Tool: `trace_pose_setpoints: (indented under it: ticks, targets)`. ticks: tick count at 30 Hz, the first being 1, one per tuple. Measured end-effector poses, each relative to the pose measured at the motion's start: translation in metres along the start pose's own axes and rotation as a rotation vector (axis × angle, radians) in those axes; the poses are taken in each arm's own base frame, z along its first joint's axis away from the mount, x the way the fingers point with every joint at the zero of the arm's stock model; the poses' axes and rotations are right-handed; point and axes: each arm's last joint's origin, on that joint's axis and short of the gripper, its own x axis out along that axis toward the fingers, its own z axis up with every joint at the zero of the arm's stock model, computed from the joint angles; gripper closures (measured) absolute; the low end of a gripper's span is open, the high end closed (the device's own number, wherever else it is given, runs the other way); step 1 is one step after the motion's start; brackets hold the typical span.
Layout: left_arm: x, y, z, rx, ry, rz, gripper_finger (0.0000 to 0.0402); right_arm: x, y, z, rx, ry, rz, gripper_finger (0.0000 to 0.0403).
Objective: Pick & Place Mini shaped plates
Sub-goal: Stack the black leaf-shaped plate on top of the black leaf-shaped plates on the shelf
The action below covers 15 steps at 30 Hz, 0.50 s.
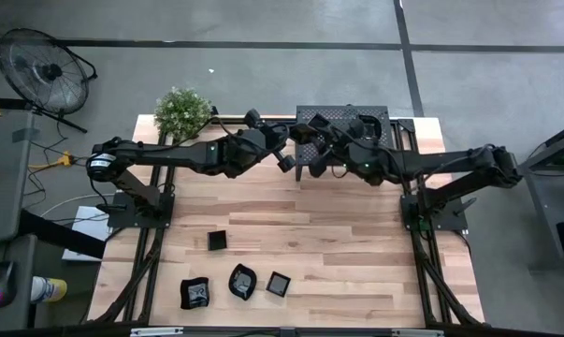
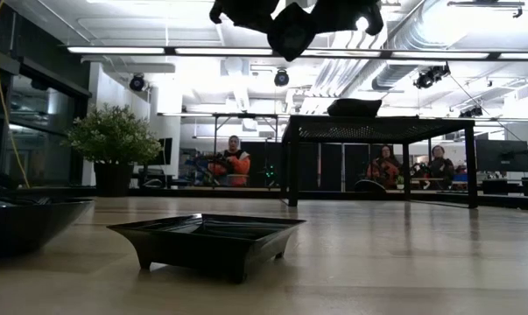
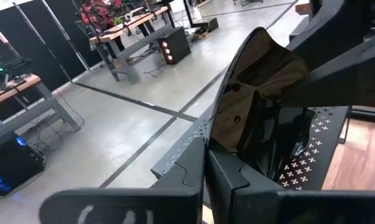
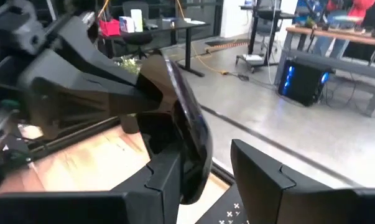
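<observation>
**Plate count and occlusions at the rack**

Four mini shaped plates lie on the near part of the tabletop: a square plate, a wavy plate, a rounded plate and a second square plate. A fifth plate is held on edge in mid-air at the far side, beside the perforated rack.

The left hand and right hand meet there. The left hand's fingers are closed against the fifth plate. The right hand's fingers stand apart around the plate's edge; contact cannot be confirmed.

In the low view both hands are cut off. One dark object on the rack is hard to identify. One potted plant stands at the far left.
</observation>
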Motion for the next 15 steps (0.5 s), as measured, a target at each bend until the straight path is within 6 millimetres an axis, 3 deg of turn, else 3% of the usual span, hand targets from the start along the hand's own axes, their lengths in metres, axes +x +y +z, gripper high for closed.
trace_pose_setpoints:
  ticks: [6, 15]
  targets:
    - [0.0000, 0.0000, 0.0000, 0.001, 0.000, -0.001, 0.0401, 0.0006, -0.0008, -0.0006, 0.017, 0.007, 0.002, 0.0302]
    - [-0.0002, 0.0000, -0.0003, 0.004, 0.003, 0.002, 0.0401, -0.0011, 0.0009, -0.0010, 0.013, 0.005, -0.005, 0.0396]
